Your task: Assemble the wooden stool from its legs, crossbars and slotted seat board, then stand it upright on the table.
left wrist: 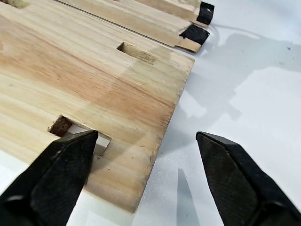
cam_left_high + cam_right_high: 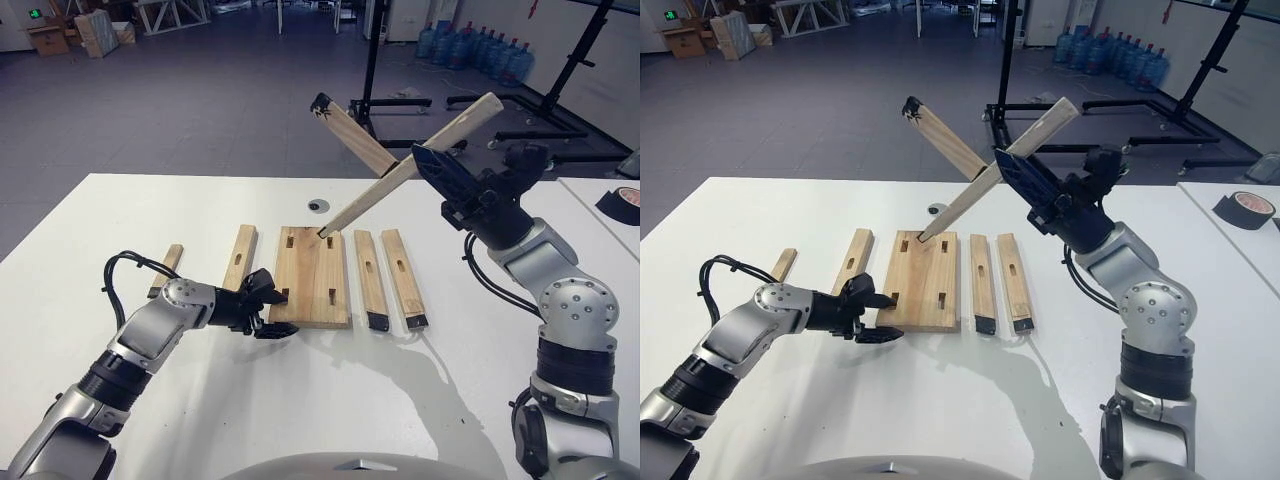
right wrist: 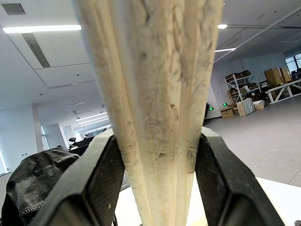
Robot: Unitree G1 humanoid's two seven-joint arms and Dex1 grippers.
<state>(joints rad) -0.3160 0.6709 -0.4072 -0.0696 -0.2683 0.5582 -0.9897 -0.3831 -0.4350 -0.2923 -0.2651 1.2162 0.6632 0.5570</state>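
Seat board [image 2: 310,275] lies flat on the tabletop [image 2: 120,220], its near corner inside our wide-open left end effector [image 2: 280,313], which we judge is there to steady it. Our right end effector [image 2: 428,165] clamps a leg [image 2: 370,197], which slants down from it so that the tip hangs in the air.

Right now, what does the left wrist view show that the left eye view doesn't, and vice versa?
Left wrist view: the left gripper has its jaws open, one over a slot at the seat board corner, the other over bare table. Left eye view: the right gripper grips crossed wooden pieces, slanted, lower end in the air; a slotted leg and a short bar lie left of the board. Both: the left gripper, the board and two black-tipped legs.
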